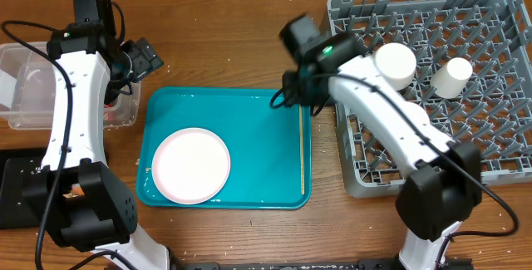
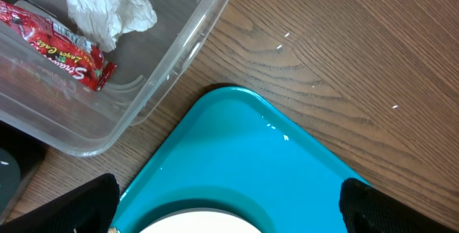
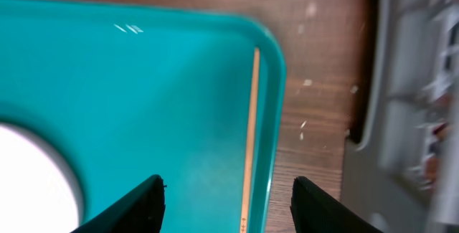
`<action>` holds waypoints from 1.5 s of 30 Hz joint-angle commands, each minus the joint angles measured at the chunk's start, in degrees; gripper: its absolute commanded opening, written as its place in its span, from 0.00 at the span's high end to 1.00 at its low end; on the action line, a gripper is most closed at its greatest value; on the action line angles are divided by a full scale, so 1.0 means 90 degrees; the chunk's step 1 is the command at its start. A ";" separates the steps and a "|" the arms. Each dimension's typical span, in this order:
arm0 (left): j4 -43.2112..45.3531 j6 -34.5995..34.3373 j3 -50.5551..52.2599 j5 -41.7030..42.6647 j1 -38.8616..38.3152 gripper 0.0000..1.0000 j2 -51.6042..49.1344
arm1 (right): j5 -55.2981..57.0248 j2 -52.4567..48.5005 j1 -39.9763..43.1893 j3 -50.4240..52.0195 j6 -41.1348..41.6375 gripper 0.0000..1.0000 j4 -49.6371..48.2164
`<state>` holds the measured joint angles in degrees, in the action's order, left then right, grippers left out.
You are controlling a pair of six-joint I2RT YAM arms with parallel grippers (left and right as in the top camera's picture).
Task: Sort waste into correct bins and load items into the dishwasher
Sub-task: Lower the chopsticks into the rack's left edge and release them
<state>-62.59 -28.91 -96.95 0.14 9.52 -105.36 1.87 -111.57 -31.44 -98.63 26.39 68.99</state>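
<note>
Where the left wrist view ends, the plate point(image 2: 197, 226) is cut off

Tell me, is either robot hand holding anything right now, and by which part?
Nothing is held. Both the left gripper and the right gripper are open; the chopstick lies on the teal tray, ungripped.

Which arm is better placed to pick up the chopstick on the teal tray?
Right: the right gripper hangs open above the chopstick; the left gripper is across the teal tray, by the tub.
</note>
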 commanded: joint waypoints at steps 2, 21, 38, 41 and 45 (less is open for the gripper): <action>0.0000 0.0024 -0.0114 -0.0080 0.0022 0.00 -0.0012 | 0.0053 -0.0114 -0.0061 0.0731 0.0568 0.41 -0.0415; 0.0000 0.0024 -0.0114 -0.0080 0.0022 0.00 -0.0012 | -0.0600 -0.0872 -0.0199 0.1673 0.0546 0.42 -0.1484; 0.0002 0.0024 -0.0114 -0.0080 0.0022 0.00 -0.0012 | -0.0126 -0.1207 -0.0546 0.1345 0.0597 0.96 -0.1265; 0.0002 0.0024 -0.0114 -0.0080 0.0022 0.00 -0.0015 | -0.0216 -0.1081 -0.0500 0.0743 0.0588 0.96 -0.0629; 0.0002 0.0024 -0.0114 -0.0080 0.0022 0.00 -0.0012 | 0.0063 -0.0760 -0.0262 -0.0228 0.0277 0.96 0.0177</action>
<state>-62.59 -28.91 -96.95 0.14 9.52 -105.36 0.23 -121.36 -35.73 -93.23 30.76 68.53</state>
